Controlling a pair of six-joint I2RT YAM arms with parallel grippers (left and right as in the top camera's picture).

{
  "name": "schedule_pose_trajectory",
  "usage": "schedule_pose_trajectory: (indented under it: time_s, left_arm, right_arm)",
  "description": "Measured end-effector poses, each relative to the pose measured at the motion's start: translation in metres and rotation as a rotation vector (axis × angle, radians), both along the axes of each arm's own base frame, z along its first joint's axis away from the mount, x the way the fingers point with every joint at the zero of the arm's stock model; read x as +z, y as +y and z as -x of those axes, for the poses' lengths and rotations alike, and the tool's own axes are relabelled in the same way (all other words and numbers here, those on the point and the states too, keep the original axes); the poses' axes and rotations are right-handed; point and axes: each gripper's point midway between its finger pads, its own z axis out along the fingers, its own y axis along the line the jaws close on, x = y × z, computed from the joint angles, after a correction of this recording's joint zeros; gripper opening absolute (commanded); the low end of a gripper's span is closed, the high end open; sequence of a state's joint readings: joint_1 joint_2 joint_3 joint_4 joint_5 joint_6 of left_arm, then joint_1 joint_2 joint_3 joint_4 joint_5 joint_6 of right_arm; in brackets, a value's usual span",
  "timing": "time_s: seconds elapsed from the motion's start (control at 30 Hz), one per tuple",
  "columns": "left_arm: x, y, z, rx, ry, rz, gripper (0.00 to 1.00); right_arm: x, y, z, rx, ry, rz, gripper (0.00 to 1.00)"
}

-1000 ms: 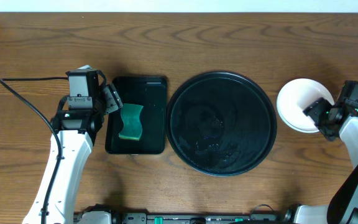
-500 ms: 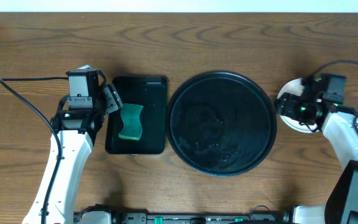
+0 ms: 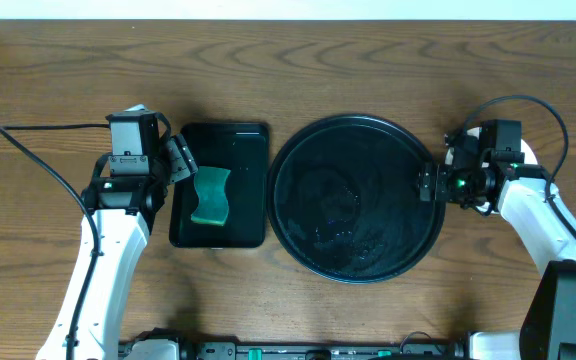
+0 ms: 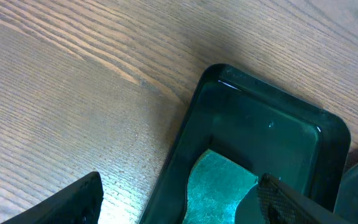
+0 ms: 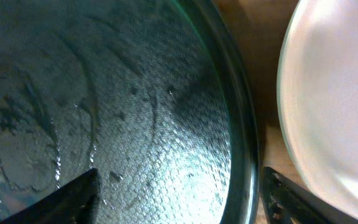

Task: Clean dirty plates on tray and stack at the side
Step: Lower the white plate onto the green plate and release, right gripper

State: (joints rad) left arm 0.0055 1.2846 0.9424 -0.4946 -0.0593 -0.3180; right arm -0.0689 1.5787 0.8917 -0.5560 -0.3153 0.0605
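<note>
Right gripper (image 3: 425,186) open, moved off plates (image 5: 334,93) to tray (image 3: 353,130) rim.

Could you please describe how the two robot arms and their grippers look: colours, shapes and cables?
Both arms have white, rounded links with black joints: left arm, right arm. The left gripper and right gripper are black, with dark wedge-shaped fingers. A thin black cable leaves the left wrist; a second cable arcs over the right one, where a small green light glows.
</note>
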Motion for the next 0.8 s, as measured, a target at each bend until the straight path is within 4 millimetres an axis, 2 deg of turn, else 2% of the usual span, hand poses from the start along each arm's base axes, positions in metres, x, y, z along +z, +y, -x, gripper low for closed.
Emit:
schedule_pose_trajectory:
  time_s: [0.17,0.43,0.57,0.7,0.8]
  left_arm:
    - [0.0,0.0,0.0,0.0,0.0,0.0,0.8]
    - [0.0,0.0,0.0,0.0,0.0,0.0,0.8]
    - [0.0,0.0,0.0,0.0,0.0,0.0,0.8]
    - [0.0,0.0,0.0,0.0,0.0,0.0,0.8]
    - [0.0,0.0,0.0,0.0,0.0,0.0,0.8]
  right_arm:
    - [-0.005,-0.004,0.009,-0.003,0.039,0.028,0.49]
    - [-0.02,-0.013,0.023,-0.016,0.074,0.082,0.43]
    - [-0.028,-0.018,0.025,-0.023,0.057,0.114,0.28]
    - [-0.033,-0.02,0.029,-0.027,0.066,0.127,0.29]
    - [-0.033,-0.02,0.028,-0.026,0.061,0.129,0.21]
